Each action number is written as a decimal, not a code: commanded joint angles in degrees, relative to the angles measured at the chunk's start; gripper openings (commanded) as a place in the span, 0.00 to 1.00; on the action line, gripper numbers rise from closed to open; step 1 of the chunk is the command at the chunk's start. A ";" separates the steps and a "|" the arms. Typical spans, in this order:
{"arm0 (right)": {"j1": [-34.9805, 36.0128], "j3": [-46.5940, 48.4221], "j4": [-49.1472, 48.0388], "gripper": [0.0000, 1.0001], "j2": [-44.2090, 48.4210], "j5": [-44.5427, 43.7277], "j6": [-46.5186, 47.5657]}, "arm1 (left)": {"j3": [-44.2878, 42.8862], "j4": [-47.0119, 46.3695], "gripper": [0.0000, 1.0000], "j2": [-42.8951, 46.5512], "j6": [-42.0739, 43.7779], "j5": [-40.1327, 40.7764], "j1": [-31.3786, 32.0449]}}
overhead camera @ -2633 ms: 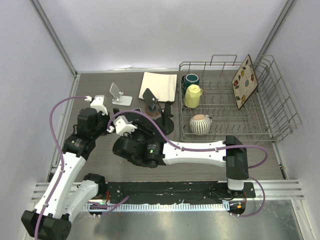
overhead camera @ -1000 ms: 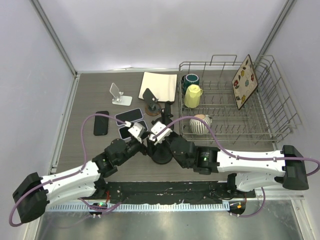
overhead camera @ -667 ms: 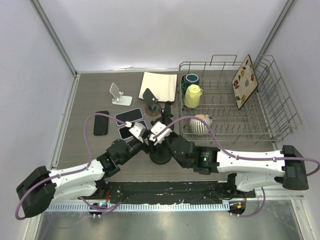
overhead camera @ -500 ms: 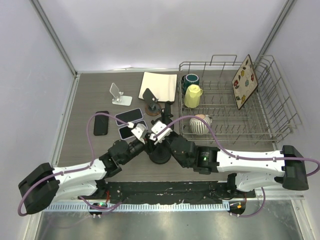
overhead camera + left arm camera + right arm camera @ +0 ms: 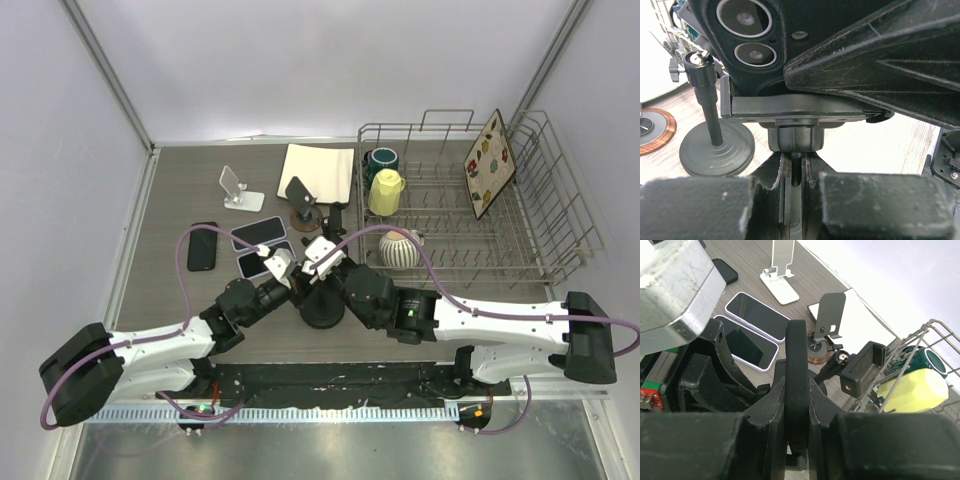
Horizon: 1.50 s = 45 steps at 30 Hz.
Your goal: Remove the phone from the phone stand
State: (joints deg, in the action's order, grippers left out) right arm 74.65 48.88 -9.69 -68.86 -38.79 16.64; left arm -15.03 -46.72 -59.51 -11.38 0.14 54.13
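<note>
A dark phone [image 5: 745, 35], with two camera lenses showing, sits in the black clamp of the phone stand [image 5: 795, 107]. The stand's round base [image 5: 322, 312] rests on the table's near middle. My left gripper [image 5: 795, 167] is shut on the stand's thin stem just below the ball joint. My right gripper [image 5: 797, 405] is shut on the phone [image 5: 797, 360], seen edge-on between its fingers. In the top view the left gripper [image 5: 283, 268] and right gripper [image 5: 318, 258] meet over the stand, hiding most of the phone.
Two white-edged phones [image 5: 258, 232] and a black phone [image 5: 202, 246] lie left of the stand. Behind stand a white stand [image 5: 237, 188], a wood-based stand [image 5: 303, 205], another black clamp stand [image 5: 335, 235] and a white pad [image 5: 318, 170]. A dish rack [image 5: 560, 230] fills the right.
The left arm swung in from the far left to the stand, and its jaws closed on the stem. The right gripper closed on the phone and moved to my right.
</note>
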 commanded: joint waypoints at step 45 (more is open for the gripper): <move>4.89 14.49 36.59 0.01 -2.16 -4.71 -23.40 | 1.67 31.51 0.00 10.37 -28.88 43.01 -7.90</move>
State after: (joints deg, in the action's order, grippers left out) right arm 75.68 61.63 10.70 -73.91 -39.86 -2.66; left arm -15.09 -29.23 -48.47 -32.73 15.92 54.22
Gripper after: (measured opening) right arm 0.216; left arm 0.133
